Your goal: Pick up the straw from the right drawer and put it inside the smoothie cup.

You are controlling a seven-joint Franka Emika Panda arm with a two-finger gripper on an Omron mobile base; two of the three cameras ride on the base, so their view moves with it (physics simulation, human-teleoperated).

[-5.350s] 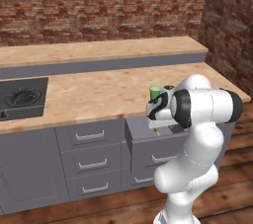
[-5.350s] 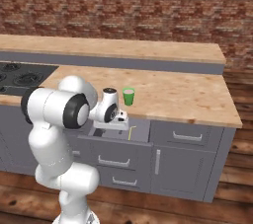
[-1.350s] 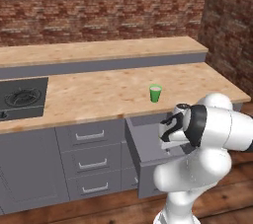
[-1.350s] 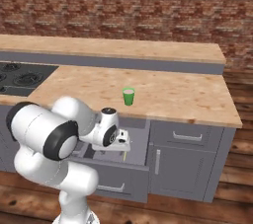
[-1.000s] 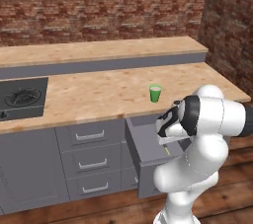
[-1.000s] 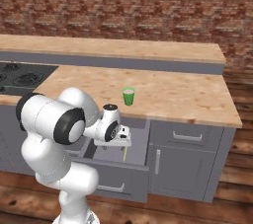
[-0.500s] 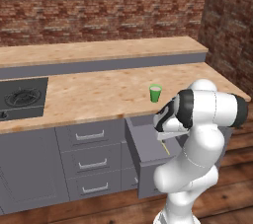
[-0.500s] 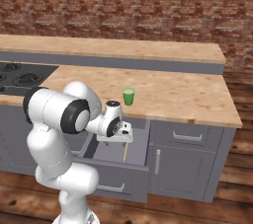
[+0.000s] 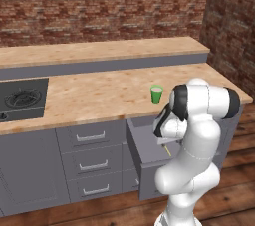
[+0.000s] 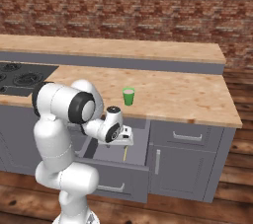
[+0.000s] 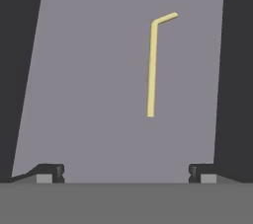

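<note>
Straw [image 11: 152, 67] is lying flat on the right drawer [image 10: 114, 153] floor, toward its right wall — claw [image 11: 123, 171] is hovering wide open, empty; centre over the shaft, descend, pinch crosswise.

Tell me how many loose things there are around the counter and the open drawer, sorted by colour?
Green: 1, the smoothie cup standing on the counter.
Pale yellow: 1, the straw, bent at one end, lying flat in the right drawer.
Total: 2.
</note>
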